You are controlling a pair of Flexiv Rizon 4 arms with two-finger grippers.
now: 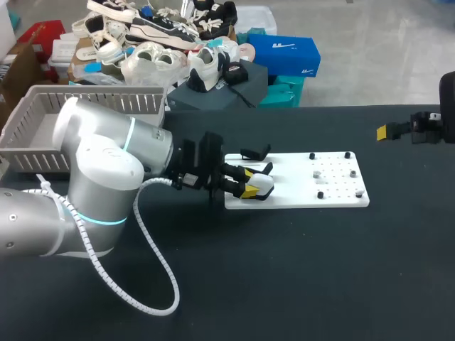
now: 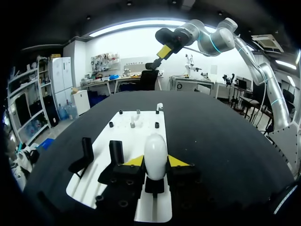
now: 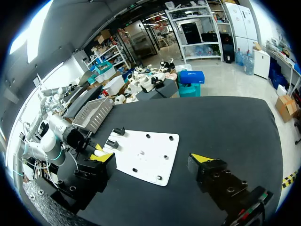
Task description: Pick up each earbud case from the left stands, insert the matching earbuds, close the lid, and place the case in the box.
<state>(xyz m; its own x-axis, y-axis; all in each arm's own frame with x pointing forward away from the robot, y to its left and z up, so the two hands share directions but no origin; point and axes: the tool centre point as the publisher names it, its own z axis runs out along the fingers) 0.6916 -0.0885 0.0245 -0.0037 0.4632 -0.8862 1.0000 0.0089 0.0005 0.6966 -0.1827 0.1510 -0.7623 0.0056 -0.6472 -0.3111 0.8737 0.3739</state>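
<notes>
A white earbud case [image 1: 263, 183] stands on the near left stand of the white board [image 1: 334, 195]. My left gripper [image 1: 254, 181] is level with it. In the left wrist view the case [image 2: 155, 155] sits upright between the two yellow fingertips [image 2: 134, 161], which press on its two sides. Just behind it, the two other black stands are empty. Small earbuds [image 1: 318, 172] sit among pegs on the board's right half. My right gripper [image 1: 387, 131] hangs open over the table's far right, well away from the board, with nothing between its fingers [image 3: 202, 159].
A grey slatted basket [image 1: 106, 99] stands at the table's back left, behind my left arm. The left arm's white cable [image 1: 153, 284] loops over the black tabletop in front. Black pegs [image 1: 320, 195] stick up from the board.
</notes>
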